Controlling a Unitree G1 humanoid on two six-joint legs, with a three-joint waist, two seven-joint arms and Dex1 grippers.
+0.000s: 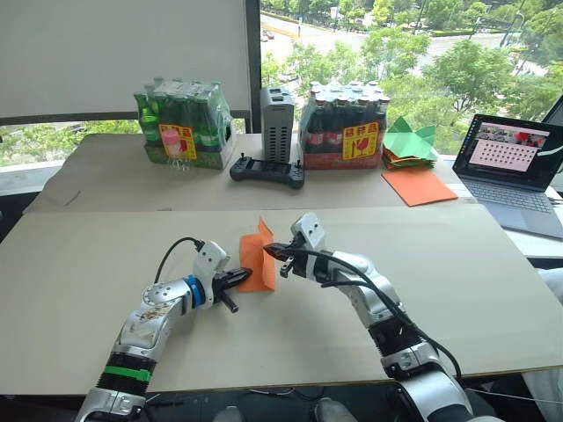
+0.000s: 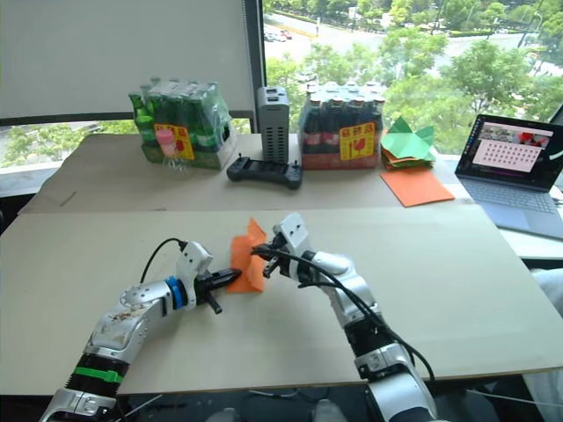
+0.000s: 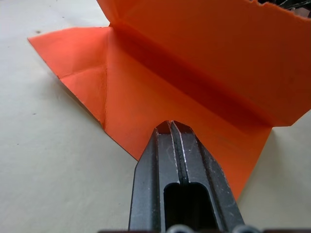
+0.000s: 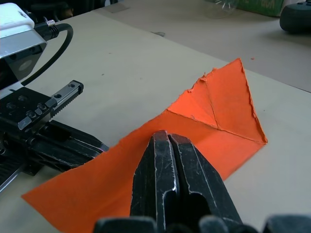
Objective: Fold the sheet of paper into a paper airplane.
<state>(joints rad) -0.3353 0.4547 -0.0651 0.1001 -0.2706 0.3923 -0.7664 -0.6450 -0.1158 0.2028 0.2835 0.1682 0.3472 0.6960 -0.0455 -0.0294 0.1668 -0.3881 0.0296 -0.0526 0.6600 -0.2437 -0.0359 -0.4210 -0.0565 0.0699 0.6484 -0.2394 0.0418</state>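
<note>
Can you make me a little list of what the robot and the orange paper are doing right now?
paper: orange sheet, partly folded, one half lying on the table, the other half standing up along a crease
nose end: corners creased but opened out, seen in the right wrist view
left gripper: fingers shut, tip pressing on the flat half
right gripper: fingers shut, tip against the raised half
airplane: not finished yet
behind: spare orange sheet, green folded papers, two bottle packs, laptop
</note>
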